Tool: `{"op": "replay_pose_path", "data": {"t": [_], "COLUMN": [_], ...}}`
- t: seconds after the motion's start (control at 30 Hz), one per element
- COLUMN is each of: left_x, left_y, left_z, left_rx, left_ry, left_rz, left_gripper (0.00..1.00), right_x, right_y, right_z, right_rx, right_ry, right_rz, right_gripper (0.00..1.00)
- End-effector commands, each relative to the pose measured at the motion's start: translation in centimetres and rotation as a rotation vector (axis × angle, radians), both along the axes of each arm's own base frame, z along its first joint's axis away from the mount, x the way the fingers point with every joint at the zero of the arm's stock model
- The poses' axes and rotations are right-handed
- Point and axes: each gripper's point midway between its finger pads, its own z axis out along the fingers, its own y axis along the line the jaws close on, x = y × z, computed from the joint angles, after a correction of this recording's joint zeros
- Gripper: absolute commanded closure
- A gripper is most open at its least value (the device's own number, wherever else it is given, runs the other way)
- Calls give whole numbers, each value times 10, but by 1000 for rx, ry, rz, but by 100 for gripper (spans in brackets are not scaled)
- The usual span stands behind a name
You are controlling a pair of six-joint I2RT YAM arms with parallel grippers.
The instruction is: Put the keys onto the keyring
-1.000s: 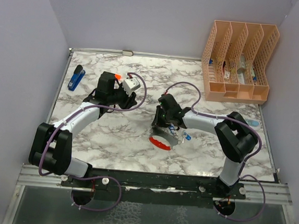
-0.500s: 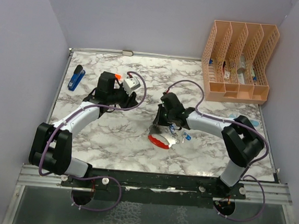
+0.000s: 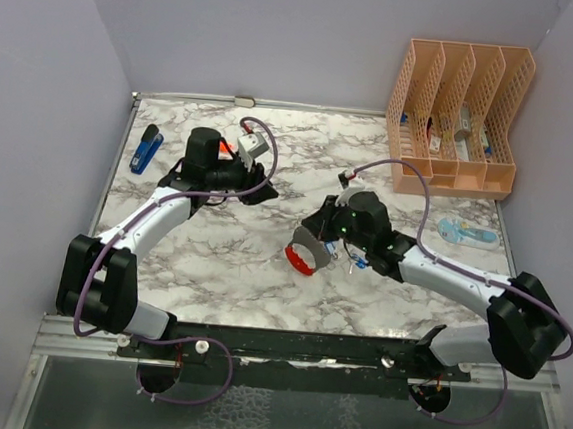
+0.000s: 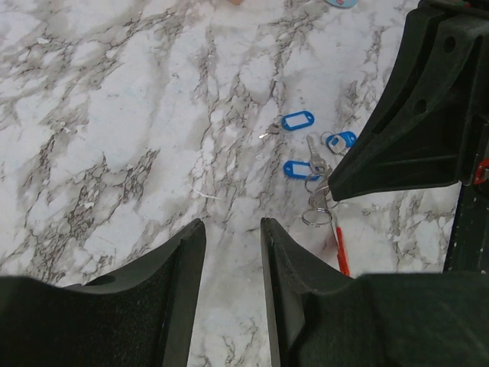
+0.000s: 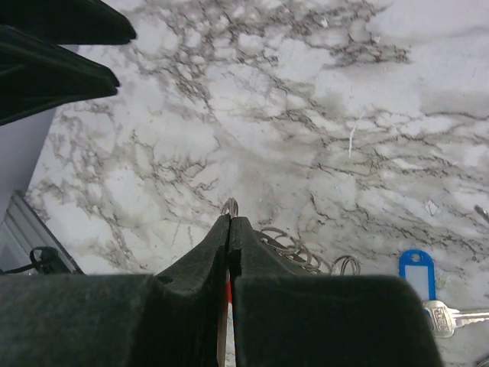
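A marble-patterned table [image 3: 211,268] fills the scene, with grey walls on three sides. The left arm [image 3: 150,223] reaches from its base at the near left corner toward the middle of the far half. The right arm [image 3: 441,278] stretches from the near right corner across to the centre. A peach file rack [image 3: 456,109] stands in the far right corner with small items in its slots.

The left gripper [image 3: 260,192] hangs over bare marble. In its wrist view its fingers [image 4: 183,260] are parted by a narrow gap with nothing between them.

The right gripper [image 3: 316,239] is raised over the centre of the table. In its wrist view its fingers [image 5: 252,264] are pressed together, with a thin red sliver showing in the seam between them and a small wire loop poking out at the tips. It grips the keyring [image 3: 305,258], whose grey band and red loop show just in front of the gripper in the top view, near the table's centre.

A dark-blue stapler [image 3: 147,149] lies near the far left edge. A pale-blue flat item [image 3: 466,233] lies by the right edge, in front of the rack.

The keys [image 3: 358,261] lie on the marble just right of the keyring. The left wrist view shows three blue tags [image 4: 296,121] close together with silver blades and a cluster of small wire rings [image 4: 317,208] beside them.
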Motion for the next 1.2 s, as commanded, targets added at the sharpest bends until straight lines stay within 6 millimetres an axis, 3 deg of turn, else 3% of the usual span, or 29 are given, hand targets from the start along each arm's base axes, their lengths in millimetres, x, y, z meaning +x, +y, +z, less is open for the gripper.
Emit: {"op": "replay_pose_path", "data": {"t": [0.0, 0.43, 0.7, 0.97, 1.17], "left_x": [-8, -12, -2, -25, -22], "left_y": [-13, -20, -18, -24, -26], "left_z": [31, 70, 113, 128, 124], "left_rx": [-112, -223, -288, -432, -461], "left_ry": [19, 35, -87, -154, -181], "left_rz": [-80, -115, -121, -239, -247], "left_gripper": [62, 62, 61, 53, 47], "right_x": [4, -8, -8, -19, -25], "right_y": [10, -2, 9, 12, 15], "right_z": [71, 137, 141, 155, 163], "right_rx": [160, 287, 259, 305, 331], "right_ry": [-231, -538, -561, -610, -632], "right_rz": [51, 67, 133, 175, 201], "right_gripper": [99, 99, 99, 99, 99]}}
